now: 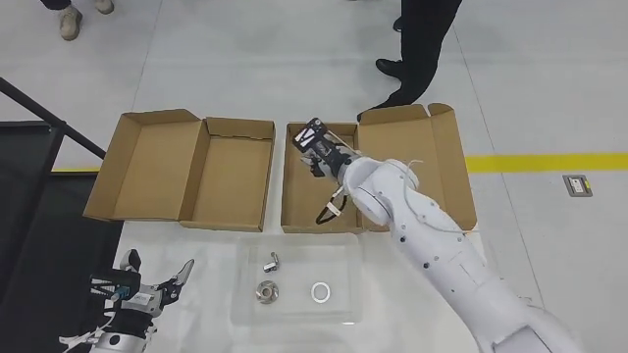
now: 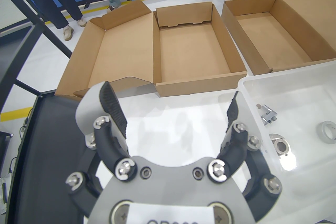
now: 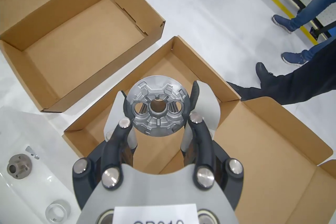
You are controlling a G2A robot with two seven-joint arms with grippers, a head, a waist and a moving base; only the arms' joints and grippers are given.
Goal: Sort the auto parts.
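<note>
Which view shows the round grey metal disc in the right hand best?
Right wrist view: the round grey metal disc faces it, gripped by the right hand. In the top view the hand covers it; the left wrist view is too far.

Left box (image 1: 235,176), right box (image 1: 304,196): plain brown cardboard.
Disc (image 3: 157,109): dull grey metal (ridged relief pattern).
Bin (image 1: 304,260): clear plastic.
Desk (image 1: 206,289): white.
Floor stripe (image 1: 530,163): yellow.
</note>
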